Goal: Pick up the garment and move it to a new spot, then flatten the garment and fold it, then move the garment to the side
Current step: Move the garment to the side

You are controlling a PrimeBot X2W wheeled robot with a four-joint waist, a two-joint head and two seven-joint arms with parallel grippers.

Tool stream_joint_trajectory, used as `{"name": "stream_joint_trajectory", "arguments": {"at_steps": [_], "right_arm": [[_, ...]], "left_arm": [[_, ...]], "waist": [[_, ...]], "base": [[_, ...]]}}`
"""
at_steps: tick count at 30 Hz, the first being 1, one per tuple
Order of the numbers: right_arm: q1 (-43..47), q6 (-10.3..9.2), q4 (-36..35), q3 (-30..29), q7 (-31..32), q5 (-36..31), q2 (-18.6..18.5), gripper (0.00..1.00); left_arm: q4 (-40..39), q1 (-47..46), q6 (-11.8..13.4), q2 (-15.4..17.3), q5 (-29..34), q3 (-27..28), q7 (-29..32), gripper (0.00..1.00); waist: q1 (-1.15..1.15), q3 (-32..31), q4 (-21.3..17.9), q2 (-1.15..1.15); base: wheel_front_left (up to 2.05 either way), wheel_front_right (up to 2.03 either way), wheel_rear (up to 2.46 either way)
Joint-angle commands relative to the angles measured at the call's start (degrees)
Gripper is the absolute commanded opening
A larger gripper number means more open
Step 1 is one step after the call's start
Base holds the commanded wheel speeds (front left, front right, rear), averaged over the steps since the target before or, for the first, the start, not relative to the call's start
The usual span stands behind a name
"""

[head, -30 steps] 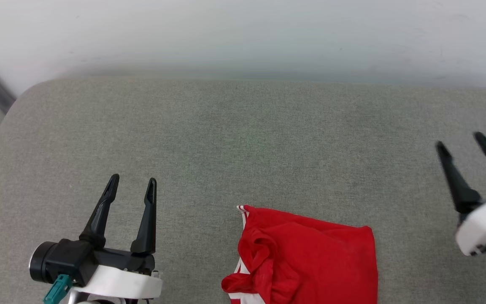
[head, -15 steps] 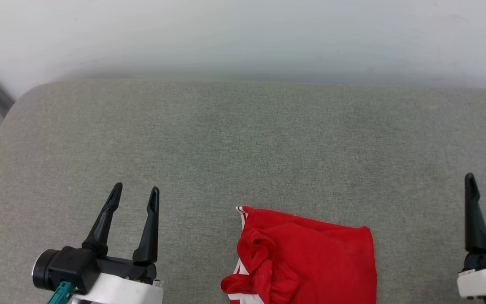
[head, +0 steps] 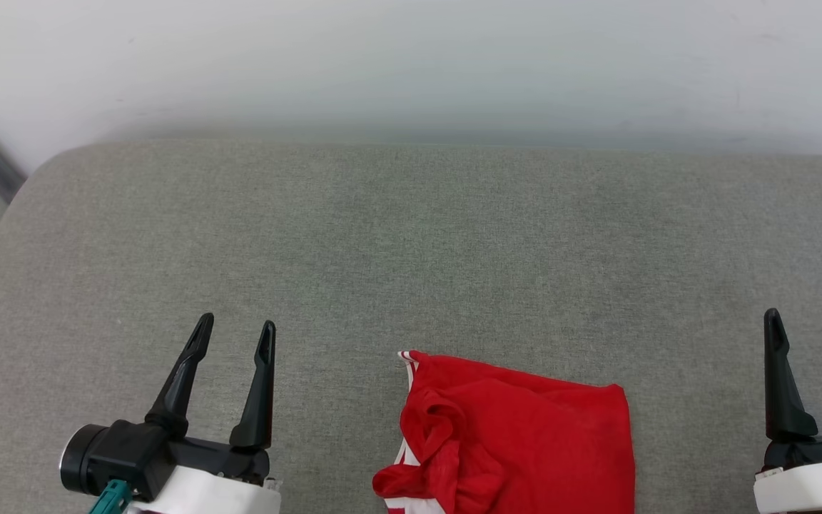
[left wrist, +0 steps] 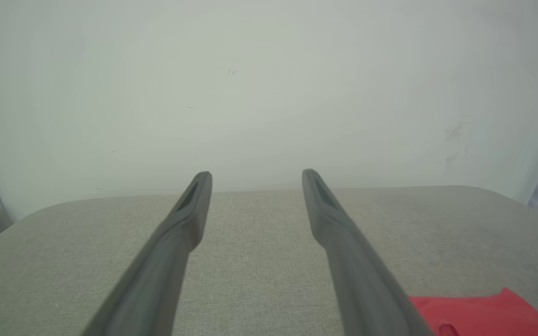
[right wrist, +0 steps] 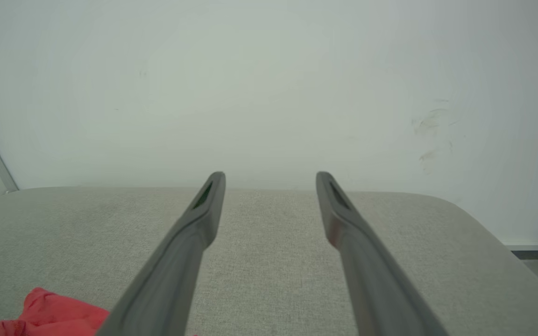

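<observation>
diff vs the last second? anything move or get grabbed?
The right claw pulled back toward the robot and straightened from a tilt to upright, open throughout. The left claw eased back slightly, also open. Nothing grasped or released. The red T-shirt lies unmoved on the grey cushion.

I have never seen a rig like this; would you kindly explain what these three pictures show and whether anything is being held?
This is a wheeled robot with two arms. One picture looks down from a camera on its head: the left fingers, two long dark prongs, show at lower left, the right fingers at lower right. The other two pictures come from a camera on each wrist, looking along that arm's own fingers. A crumpled red shirt with white trim lies on a grey cushion before a pale wall, between the arms. Both pairs of fingers are open, hold nothing and are clear of the shirt.
</observation>
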Motion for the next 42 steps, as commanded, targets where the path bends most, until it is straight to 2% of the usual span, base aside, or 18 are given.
{"name": "stream_joint_trajectory", "arguments": {"at_steps": [1, 6, 10, 17, 22, 25, 31, 42], "right_arm": [[0.37, -0.03, -0.26, -0.11, 0.70, 0.60, 0.43, 1.00], [0.32, -0.03, -1.84, 0.20, 3.83, 0.33, 0.22, 1.00], [-0.61, -0.03, -4.23, 1.50, 11.95, 1.88, -1.66, 1.00], [0.11, -0.04, -8.45, 5.10, 40.06, 9.50, -6.54, 1.00], [0.62, -0.03, -10.07, 5.53, 58.72, 12.64, -5.38, 1.00], [-0.87, -0.03, -10.35, 5.19, 65.25, 13.20, -3.44, 1.00], [-3.19, -0.03, -5.99, 5.63, 70.92, 11.79, -1.79, 1.00], [-5.40, -0.03, 5.02, 7.46, 69.44, 10.71, -0.30, 1.00]], "left_arm": [[-0.18, 0.16, -0.06, 0.08, -0.24, -0.16, -0.25, 1.00], [-0.23, -0.36, -0.06, -0.08, -0.07, -0.39, -0.26, 1.00], [-0.24, -0.84, -0.05, -0.32, -0.27, 0.10, -0.26, 1.00], [-0.30, -2.03, -0.05, -0.84, -0.30, 0.00, -0.26, 1.00], [0.07, -3.15, -0.06, -1.06, -0.27, -0.78, -0.26, 1.00], [0.35, -3.76, -0.06, -1.09, -0.23, -1.30, -0.26, 1.00], [0.99, -5.24, -0.05, -0.93, -0.07, -2.08, -0.26, 1.00], [1.18, -6.74, -0.06, -1.14, -0.19, -2.96, -0.26, 1.00]], "waist": [[0.00, 0.18, 0.00, 0.00], [0.00, 1.03, 0.22, 0.00], [0.00, 1.89, 0.50, 0.00], [0.00, 3.84, 1.22, 0.00], [0.00, 5.34, 2.17, 0.00], [0.00, 6.31, 3.10, 0.00], [0.00, 7.94, 5.10, 0.00], [0.00, 9.83, 7.99, 0.00]], "base": [[0.00, 0.00, 0.00], [0.00, 0.00, 0.00], [0.00, 0.00, 0.00], [0.00, 0.00, 0.00], [0.00, 0.00, 0.00], [0.00, 0.00, 0.00], [0.00, 0.00, 0.00], [0.00, 0.00, 0.00]]}}
